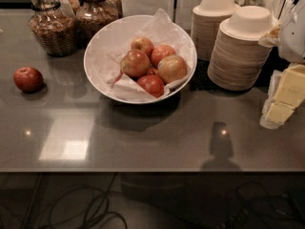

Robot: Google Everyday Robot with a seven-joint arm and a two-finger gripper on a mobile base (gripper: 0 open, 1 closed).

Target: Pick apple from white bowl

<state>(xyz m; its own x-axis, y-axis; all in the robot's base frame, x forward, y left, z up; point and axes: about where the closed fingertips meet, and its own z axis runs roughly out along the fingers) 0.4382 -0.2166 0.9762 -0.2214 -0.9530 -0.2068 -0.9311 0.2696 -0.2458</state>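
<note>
Big round red-and-yellow apple (pixel 136 62) sits in the wide, shiny white bowl (pixel 89 63).
The pale yellow gripper (pixel 284 98) is far right, apart from the bowl; I cannot tell if it is open.

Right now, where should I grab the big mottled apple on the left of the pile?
Probably grip the apple across its round middle, coming from above: its top is exposed, while other apples crowd its right. The end effector sits at the right edge, away from the bowl.
</note>
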